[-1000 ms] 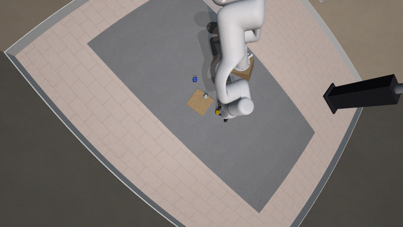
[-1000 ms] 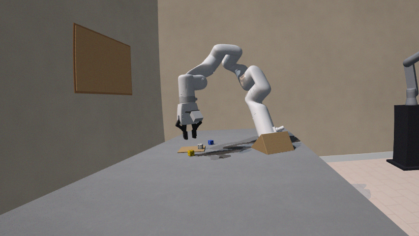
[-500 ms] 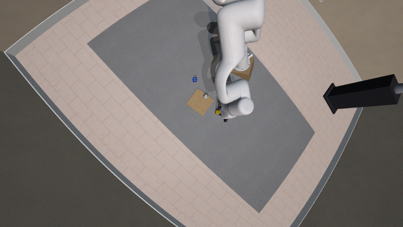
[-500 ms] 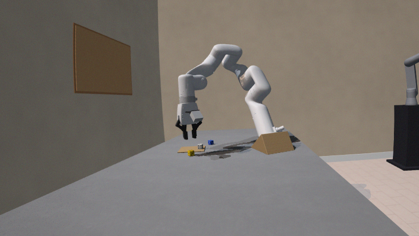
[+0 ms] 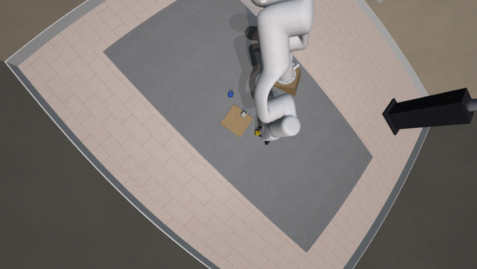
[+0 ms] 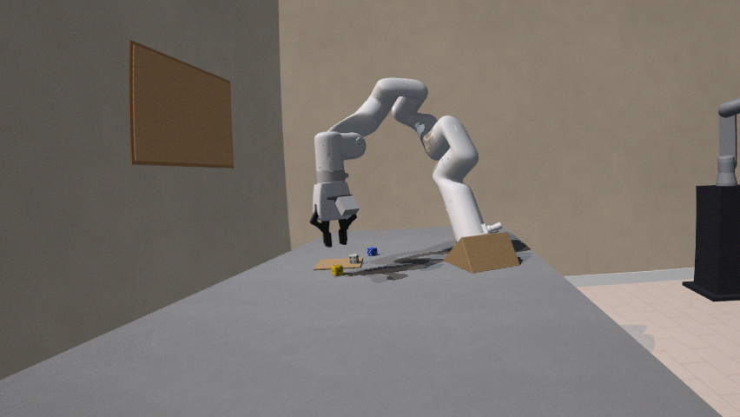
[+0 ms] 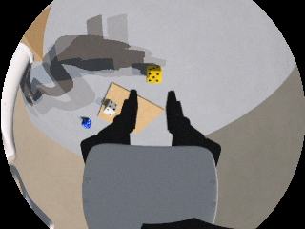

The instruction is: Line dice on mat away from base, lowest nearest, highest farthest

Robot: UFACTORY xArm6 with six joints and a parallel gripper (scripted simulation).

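One die of three was on the mat: from above, the white die (image 5: 243, 114) (image 6: 353, 258) (image 7: 110, 108) sat near the upper right edge of the mat (image 5: 233, 124) (image 6: 331, 264) (image 7: 150, 112), at centre; the blue die (image 5: 230, 94) (image 6: 372, 251) (image 7: 86, 123) lay above it, the yellow die (image 5: 257, 132) (image 6: 337, 269) (image 7: 153, 74) lower right, both awaiting placement. In the exterior view, left of centre, the fingers (image 6: 334, 244) hung half open, empty. In the wrist view, yellow lay beyond them, upper centre.

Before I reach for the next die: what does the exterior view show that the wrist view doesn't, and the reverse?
Only exterior: the corkboard and the black stand.
Only wrist: five pips on top of the yellow die.
Both: the white die on the mat, the blue die off it.
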